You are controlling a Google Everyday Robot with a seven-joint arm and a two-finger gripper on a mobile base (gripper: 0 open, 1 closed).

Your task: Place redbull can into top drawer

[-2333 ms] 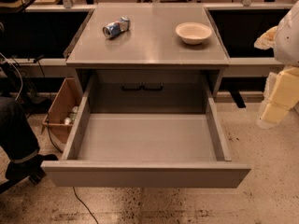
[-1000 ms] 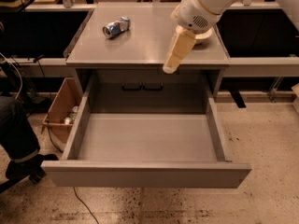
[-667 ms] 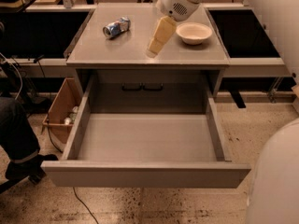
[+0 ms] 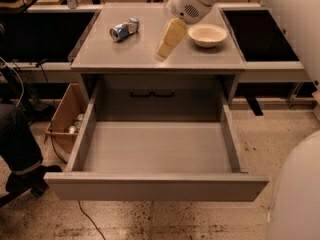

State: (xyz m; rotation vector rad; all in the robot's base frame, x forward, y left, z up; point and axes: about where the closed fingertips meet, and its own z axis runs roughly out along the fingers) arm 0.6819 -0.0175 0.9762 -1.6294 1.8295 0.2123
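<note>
The gripper (image 4: 162, 53), a smooth cream wedge tapering downward under a rounded white wrist, hung over the middle of the flat grey cabinet top (image 4: 125, 54) (whether it was open or closed could not be told). Well apart, toward the view's left, the redbull can (image 4: 124, 29), dented blue and silver metal, lay on its side. The round cream bowl (image 4: 207, 34) sat near the other side. Below, the top drawer (image 4: 155, 146), wide and shallow, stood pulled out.
</note>
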